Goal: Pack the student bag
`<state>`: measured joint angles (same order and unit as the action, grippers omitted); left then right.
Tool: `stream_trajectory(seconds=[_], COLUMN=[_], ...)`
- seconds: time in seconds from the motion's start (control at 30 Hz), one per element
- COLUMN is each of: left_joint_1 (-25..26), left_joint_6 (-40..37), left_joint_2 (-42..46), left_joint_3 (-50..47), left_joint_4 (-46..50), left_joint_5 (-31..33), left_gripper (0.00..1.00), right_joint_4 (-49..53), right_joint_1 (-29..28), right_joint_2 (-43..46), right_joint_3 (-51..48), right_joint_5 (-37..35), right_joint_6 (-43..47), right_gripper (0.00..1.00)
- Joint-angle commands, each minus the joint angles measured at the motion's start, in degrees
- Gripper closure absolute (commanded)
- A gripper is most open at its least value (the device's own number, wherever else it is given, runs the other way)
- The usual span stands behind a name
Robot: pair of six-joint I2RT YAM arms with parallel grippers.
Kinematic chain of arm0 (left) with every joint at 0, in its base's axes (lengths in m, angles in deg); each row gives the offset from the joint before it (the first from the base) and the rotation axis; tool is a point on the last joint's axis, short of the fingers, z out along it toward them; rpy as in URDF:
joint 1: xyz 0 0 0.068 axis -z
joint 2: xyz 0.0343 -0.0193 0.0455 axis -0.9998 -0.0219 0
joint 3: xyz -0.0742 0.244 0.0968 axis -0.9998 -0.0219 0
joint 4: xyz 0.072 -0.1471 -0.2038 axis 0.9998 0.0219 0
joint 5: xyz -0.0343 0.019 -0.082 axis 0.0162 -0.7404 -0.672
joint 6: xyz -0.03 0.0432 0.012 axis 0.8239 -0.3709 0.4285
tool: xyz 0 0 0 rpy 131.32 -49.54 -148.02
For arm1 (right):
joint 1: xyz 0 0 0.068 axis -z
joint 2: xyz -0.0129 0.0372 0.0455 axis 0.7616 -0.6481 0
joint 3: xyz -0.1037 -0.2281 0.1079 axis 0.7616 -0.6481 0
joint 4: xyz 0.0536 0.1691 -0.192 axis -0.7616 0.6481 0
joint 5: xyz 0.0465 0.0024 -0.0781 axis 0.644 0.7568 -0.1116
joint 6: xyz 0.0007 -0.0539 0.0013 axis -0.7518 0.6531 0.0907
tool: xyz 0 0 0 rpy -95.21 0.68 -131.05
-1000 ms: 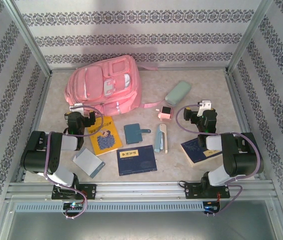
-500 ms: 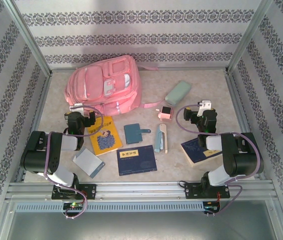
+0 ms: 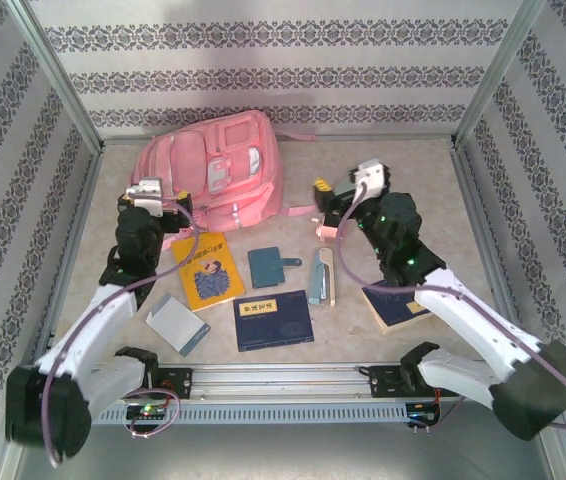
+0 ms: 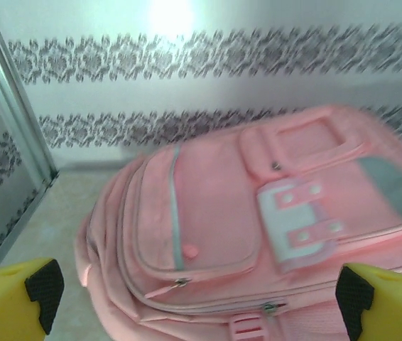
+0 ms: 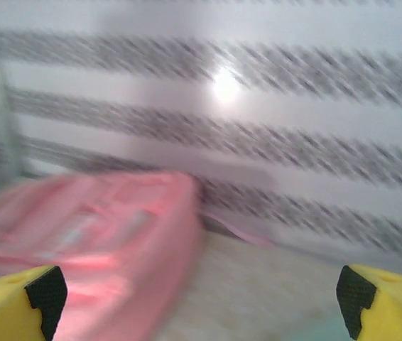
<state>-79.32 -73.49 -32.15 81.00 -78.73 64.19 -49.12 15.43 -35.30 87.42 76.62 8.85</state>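
My left gripper (image 4: 199,295) was spread wide with nothing in it, hanging just off the near left corner of the bag (image 4: 215,213) and facing its front pockets. The right gripper (image 3: 325,208) was wide open and empty too, up beside the bag's right side; that wrist view was pretty blurry. The bag lay front-up at the back left of the table (image 3: 413,170), with a yellow book (image 3: 208,270), wallet (image 3: 268,265) and blue book (image 3: 274,320) lying nearer me.

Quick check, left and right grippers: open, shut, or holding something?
Left gripper: open, holding nothing, facing the backpack.
Right gripper: open, holding nothing.
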Motion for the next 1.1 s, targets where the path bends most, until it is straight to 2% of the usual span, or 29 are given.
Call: stream_trajectory(seconds=[0.0, 0.07, 0.1, 0.17, 0.27, 0.3, 0.4, 0.43, 0.5, 0.57, 0.63, 0.67, 0.77, 0.9, 1.07], left_joint_1=[2.25, 2.47, 2.58, 2.68, 2.31, 1.69, -0.3, -0.56, -2.92, -7.04, -9.01, -9.25, -10.27, -14.36, -19.49], left_joint_6=[10.11, 16.49, 17.72, 22.83, 29.24, 28.42, 23.42, 22.58, 25.2, 31.54, 34.82, 34.13, 30.03, 27.13, 27.18], left_joint_2=[5.67, 4.86, 3.34, -0.96, -10.58, -13.54, -20.09, -22.17, -28.86, -35.73, -41.65, -44.32, -51.4, -56.89, -60.66], left_joint_3=[4.0, 11.4, 15.44, 24.97, 39.19, 42.39, 44.38, 45.44, 49.66, 52.8, 54.91, 55.93, 60.5, 63.22, 62.35], left_joint_4=[18.36, 33.17, 39.29, 53.23, 73.33, 75.81, 70.57, 68.89, 68.01, 67.54, 65.54, 63.54, 63.07, 63.23, 57.68], left_joint_5=[-0.02, 0.86, -1.31, -1.82, 7.01, 9.0, 9.33, 9.96, 10.54, 5.3, 0.28, -1.68, -3.11, -3.01, -7.96], left_gripper=[0.0, 0.01, 0.01, 0.01, 0.01, 0.01, 0.01, 0.01, 0.01, 0.01, 0.01, 0.01, 0.01, 0.01, 0.02], right_joint_4=[18.77, 26.28, 30.53, 36.37, 48.41, 52.96, 64.61, 64.42, 54.85, 49.87, 52.22, 53.22, 56.39, 60.44, 65.83], right_joint_1=[-10.41, -14.76, -16.09, -17.32, -17.5, -17.43, -14.93, -13.02, -4.6, 1.06, 3.36, 3.3, 3.09, 3.06, 3.94], right_joint_2=[3.41, 3.93, 3.89, 3.84, 1.56, 0.21, -3.05, -2.86, -1.15, -1.4, -3.39, -4.0, -4.5, -4.15, -4.63], right_joint_3=[6.01, 9.84, 12.05, 15.5, 22.69, 25.01, 31.86, 31.53, 23.6, 19.22, 19.7, 19.73, 18.84, 19.75, 21.71], right_joint_5=[-3.44, -1.72, -0.94, -1.64, -7.91, -8.37, -2.79, 0.01, 14.52, 23.7, 27.86, 28.19, 22.8, 23.52, 26.67], right_joint_6=[1.64, -0.42, -1.77, -5.5, -15.55, -17.98, -25.32, -27.06, -35.79, -45.57, -47.96, -47.47, -46.92, -40.19, -35.24], right_gripper=[0.02, 0.02, 0.02, 0.02, 0.02, 0.02, 0.02, 0.02, 0.02, 0.02, 0.02, 0.02, 0.02, 0.12, 0.13])
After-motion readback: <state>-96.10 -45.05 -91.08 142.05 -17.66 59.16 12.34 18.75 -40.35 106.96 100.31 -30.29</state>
